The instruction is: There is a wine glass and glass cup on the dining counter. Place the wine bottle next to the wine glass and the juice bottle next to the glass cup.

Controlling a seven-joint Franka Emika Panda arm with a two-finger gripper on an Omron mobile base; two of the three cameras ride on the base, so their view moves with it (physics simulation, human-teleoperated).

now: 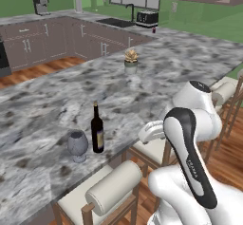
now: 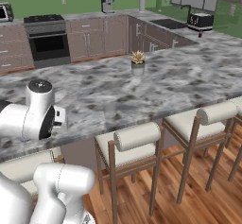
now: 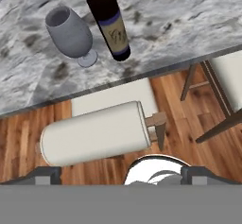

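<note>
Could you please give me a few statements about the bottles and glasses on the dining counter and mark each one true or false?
1. The wine bottle stands upright on the dining counter. True.
2. The wine glass lies tipped on its side. False: it stands upright on its foot, beside the wine bottle.
3. The gripper holds the wine bottle. False: it is open and empty, away from the counter, above a stool.
4. A small potted plant sits farther back on the counter. True.
5. The juice bottle stands next to the glass cup. False: the cup stands alone near the counter's edge.
</note>
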